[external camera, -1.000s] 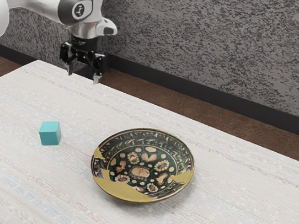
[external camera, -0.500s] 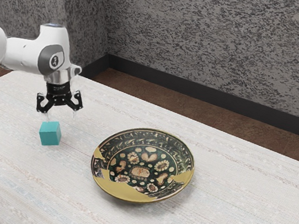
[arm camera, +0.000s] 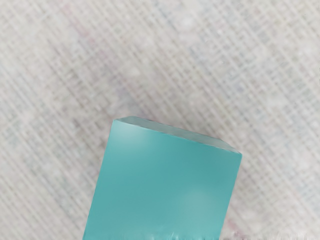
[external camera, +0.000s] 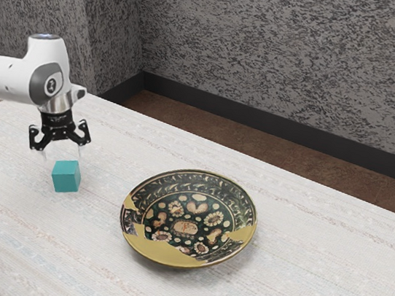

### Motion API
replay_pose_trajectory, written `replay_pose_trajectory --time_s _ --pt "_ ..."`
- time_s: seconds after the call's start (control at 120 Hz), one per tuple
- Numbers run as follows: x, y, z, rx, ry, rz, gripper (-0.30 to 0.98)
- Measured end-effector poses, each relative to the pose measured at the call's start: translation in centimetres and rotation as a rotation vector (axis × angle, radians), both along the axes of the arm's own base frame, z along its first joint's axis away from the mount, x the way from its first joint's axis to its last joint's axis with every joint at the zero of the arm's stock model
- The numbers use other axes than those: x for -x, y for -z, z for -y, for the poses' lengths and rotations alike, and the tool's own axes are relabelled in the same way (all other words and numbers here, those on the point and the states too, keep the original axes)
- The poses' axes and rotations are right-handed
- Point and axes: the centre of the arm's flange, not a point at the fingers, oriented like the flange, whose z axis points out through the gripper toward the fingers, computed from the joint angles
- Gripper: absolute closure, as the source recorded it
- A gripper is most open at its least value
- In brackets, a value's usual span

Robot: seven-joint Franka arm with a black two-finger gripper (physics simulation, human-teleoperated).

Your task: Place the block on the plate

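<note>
One risk: your gripper [external camera: 62, 155], jaws spread wide, could knock the teal block [external camera: 66, 177] askew if you descend off-centre or misaligned with its faces.

I can read no word, brand or number here. The one sign I can make out is a small pale round emblem [external camera: 52, 86] on the dark panel [external camera: 37, 81] of my white arm [external camera: 8, 79], its inner mark too small to decipher.
</note>
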Motion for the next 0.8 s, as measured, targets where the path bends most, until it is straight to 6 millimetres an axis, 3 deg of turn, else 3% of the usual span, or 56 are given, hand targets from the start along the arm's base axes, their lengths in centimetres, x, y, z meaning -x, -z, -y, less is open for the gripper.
replay_pose_trajectory --time_s 0.175,0.45,0.8 --pt "0.1 2.1 -1.1 0.012 0.072 -0.019 0.00" --pt "-0.4 4.8 -1.3 0.038 0.149 -0.016 0.00" --pt "-0.8 6.6 -1.5 0.050 0.217 -0.018 0.03"
